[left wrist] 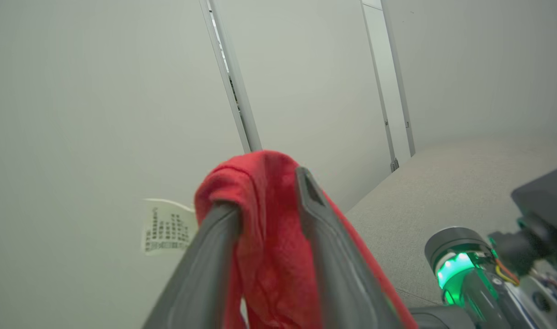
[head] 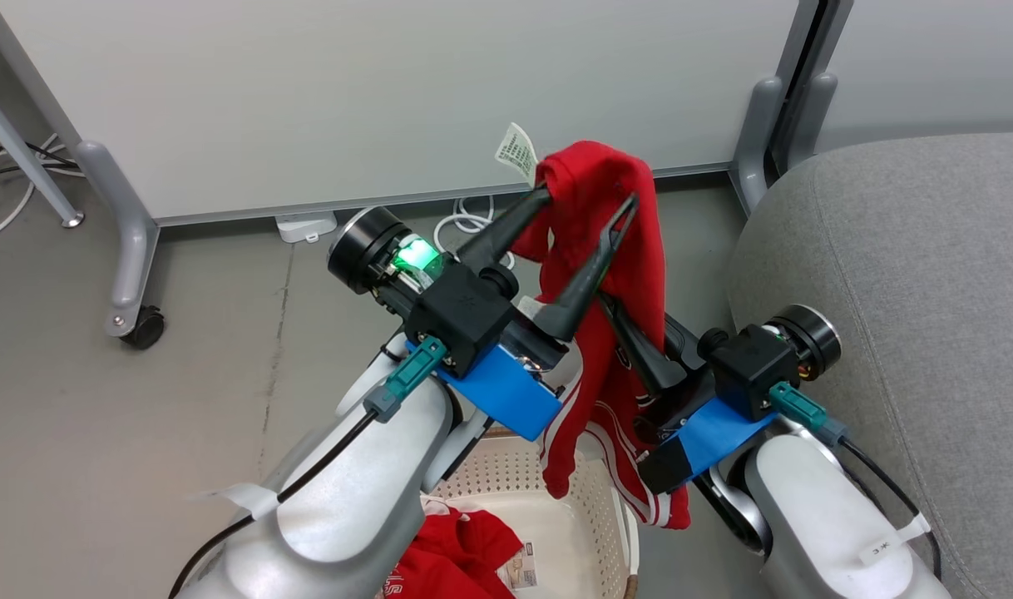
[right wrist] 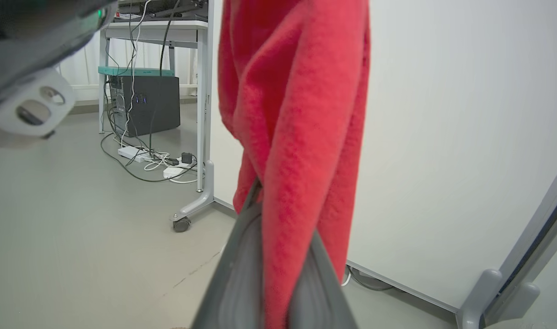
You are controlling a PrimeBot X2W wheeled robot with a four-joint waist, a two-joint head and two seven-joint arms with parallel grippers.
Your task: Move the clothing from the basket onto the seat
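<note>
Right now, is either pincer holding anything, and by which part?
Only the right one holds the red garment: the left pincer is opening at its top fold near the tag, the right pincer pinching it lower down.

Print on the white tag (head: 516,153) is too small to read; the right gripper's fingertips (right wrist: 255,201) vanish into red clothing (head: 615,274); the basket (head: 556,499) is cut off by the head view's bottom edge, its left side hidden behind the left forearm (head: 348,516).
</note>
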